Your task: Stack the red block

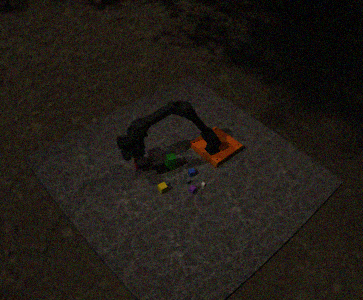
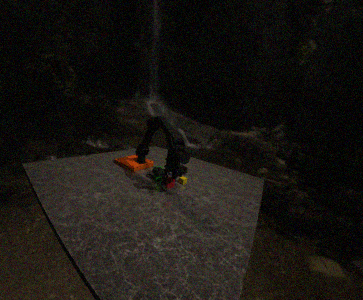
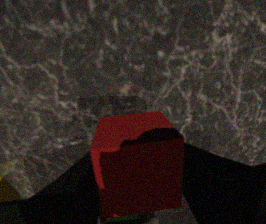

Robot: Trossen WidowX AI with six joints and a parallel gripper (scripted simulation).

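- At the left of the group, the gripper is clenched on the red block, low above the grey mat. The wrist view shows the dark fingers pressing in from both flanks of the block.
- The block appears to be lifted a little way clear of the mat.
- The step in hand is judged to be lifting the grasped red block. A straight vertical rise would serve best, so that the block cannot drag on the mat and twist between the pads.
- Just to the right stands the green tower, near the gripper but apart from it. Its closeness is the main risk: the lift should clear the tower's top fully before any sideways travel begins.
- The approach should come from above, centred over the tower, with a slow descent and release only once the block rests flat.
- The yellow block lies in front of the tower, and the blue block and purple block further right. All are off the direct path.
- At the far right sits the orange base plate, holding the arm's foot.
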